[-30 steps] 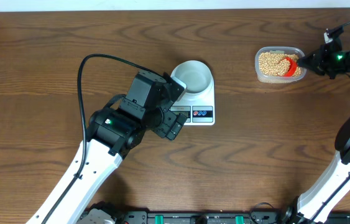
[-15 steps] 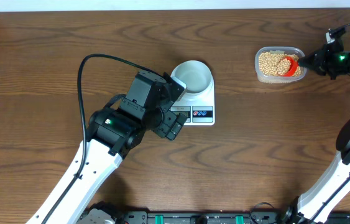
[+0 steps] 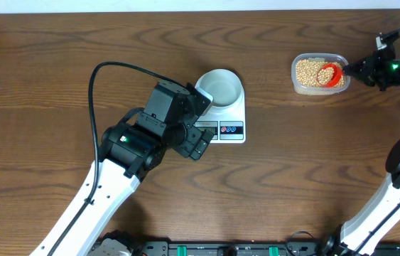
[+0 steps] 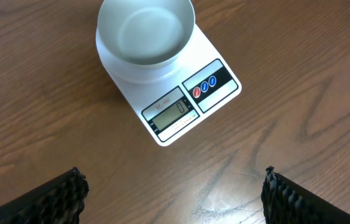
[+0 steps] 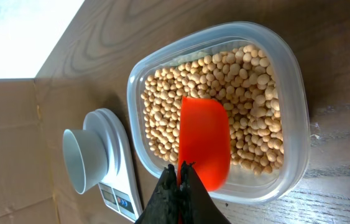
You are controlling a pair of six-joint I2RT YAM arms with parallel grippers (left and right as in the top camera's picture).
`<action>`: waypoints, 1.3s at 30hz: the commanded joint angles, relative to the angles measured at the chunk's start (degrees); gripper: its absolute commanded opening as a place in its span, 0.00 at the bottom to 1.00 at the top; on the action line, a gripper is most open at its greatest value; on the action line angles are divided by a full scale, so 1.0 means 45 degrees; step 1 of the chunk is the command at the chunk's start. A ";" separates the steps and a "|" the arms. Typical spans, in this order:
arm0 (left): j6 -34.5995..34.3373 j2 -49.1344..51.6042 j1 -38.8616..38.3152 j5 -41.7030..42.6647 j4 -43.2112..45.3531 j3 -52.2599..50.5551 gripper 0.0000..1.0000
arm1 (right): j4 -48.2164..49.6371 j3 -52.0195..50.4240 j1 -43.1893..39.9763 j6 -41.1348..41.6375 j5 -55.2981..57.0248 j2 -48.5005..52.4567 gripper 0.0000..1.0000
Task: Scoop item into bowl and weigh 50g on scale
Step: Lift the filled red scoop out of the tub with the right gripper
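Observation:
Tan beans [image 3: 309,71] [image 5: 249,99] fill a clear plastic tub [image 3: 317,89] [image 5: 299,93] at the right. My right gripper [image 3: 361,70] [image 5: 179,169] is shut on a red scoop [image 3: 330,74] [image 5: 204,140], whose bowl rests in the beans, with some inside it. The pale bowl [image 3: 220,88] [image 4: 145,31] [image 5: 78,160] stands empty on the white scale [image 3: 226,128] [image 4: 181,106] [image 5: 115,186] at mid-table. My left gripper [image 3: 198,146] [image 4: 175,186] is open and empty, just in front of the scale's display.
The left arm's black cable [image 3: 107,67] loops over the table left of the scale. The table's back edge [image 3: 185,10] meets a white wall.
The right gripper has drawn slightly right and the red scoop has tipped a little in the tub. The left arm has not moved.

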 commanded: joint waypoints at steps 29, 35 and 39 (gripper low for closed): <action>0.0214 0.0073 0.0019 0.0155 0.0005 0.0087 0.92 | 0.0058 -0.0087 -0.0204 -0.0568 -0.4279 0.0311 0.01; 0.0214 0.0073 0.0019 0.0155 0.0005 0.0087 0.92 | 0.0044 -0.0087 -0.0131 -0.0568 -0.5294 0.0311 0.01; 0.0214 0.0073 0.0019 0.0155 0.0005 0.0087 0.92 | 0.0053 -0.0087 0.0005 -0.0568 -0.6115 0.0311 0.01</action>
